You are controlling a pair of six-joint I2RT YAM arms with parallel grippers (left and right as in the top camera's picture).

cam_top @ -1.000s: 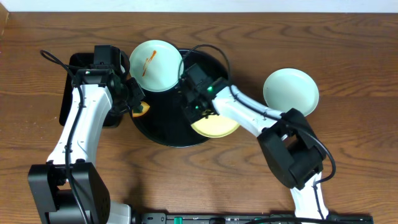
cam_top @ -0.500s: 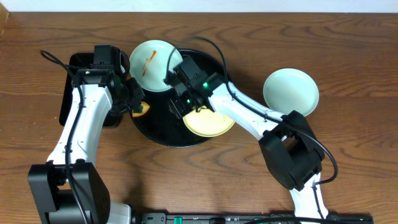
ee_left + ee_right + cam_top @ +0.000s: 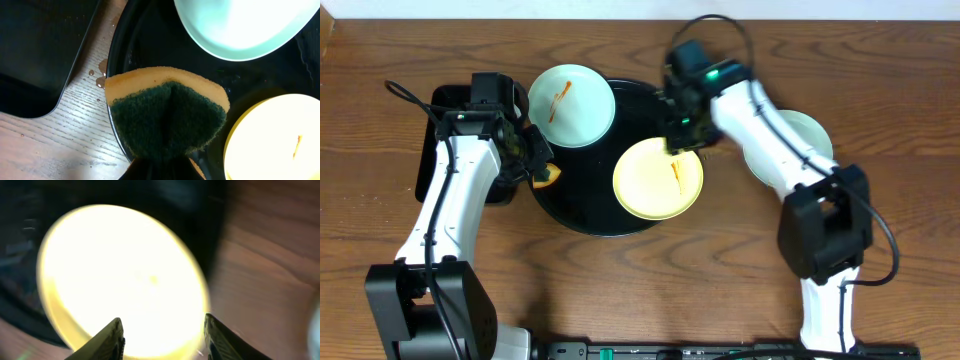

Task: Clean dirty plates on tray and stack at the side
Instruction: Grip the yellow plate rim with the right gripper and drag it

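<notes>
Now clear of the yellow plate (image 3: 658, 178), the right gripper (image 3: 678, 140) has swung from the middle of the round black tray (image 3: 582, 218) to its far right rim, fingers apart and empty. The plate lies uncovered on the tray's near right, an orange streak across it. Unmoved, the left gripper (image 3: 537, 168) stays clamped on a sponge (image 3: 549, 178) at the tray's left edge, near the streaked blue-green plate (image 3: 570, 105); a second blue-green plate (image 3: 812, 150) sits on the table (image 3: 890, 60) at right
</notes>
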